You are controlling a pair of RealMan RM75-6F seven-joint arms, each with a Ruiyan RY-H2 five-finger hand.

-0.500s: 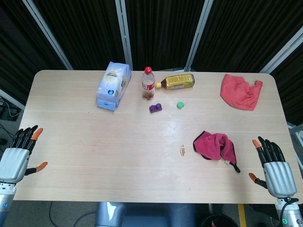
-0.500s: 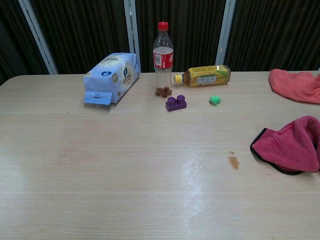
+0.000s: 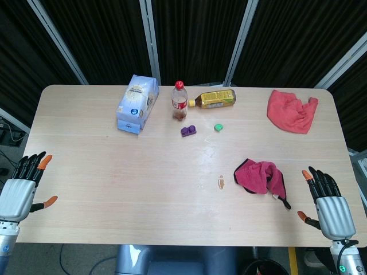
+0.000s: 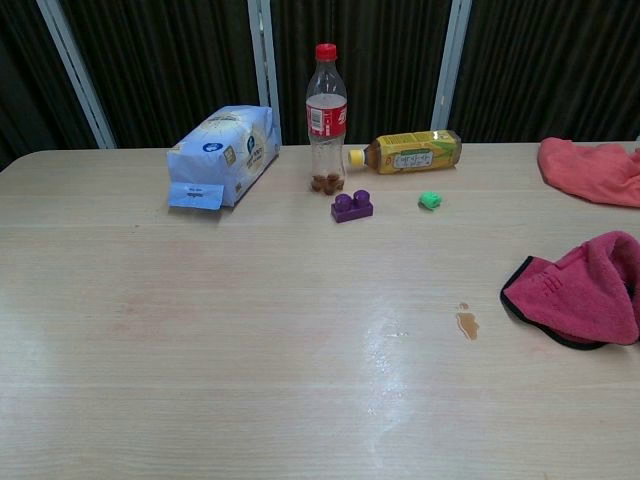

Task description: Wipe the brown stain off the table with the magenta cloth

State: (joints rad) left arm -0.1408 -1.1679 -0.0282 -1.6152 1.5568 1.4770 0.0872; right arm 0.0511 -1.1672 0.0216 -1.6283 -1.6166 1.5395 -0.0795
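Clearly your right hand [image 3: 328, 200] — empty, fingers spread — is nearer: the magenta cloth [image 3: 261, 176] lies crumpled to its left. Beyond it, the brown stain [image 3: 221, 183] — your left hand [image 3: 20, 186], also spread and empty, sits well apart.

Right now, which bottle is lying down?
The yellow-labelled bottle lies on its side near the table's back edge; the red-capped bottle beside it stands upright.

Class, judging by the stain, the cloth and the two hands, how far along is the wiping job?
Nothing looks done: the brown stain is unwiped. Nothing is in hand: the magenta cloth lies bunched beside it, and the left hand and right hand are empty with fingers apart. Left: grasping the cloth and wiping.
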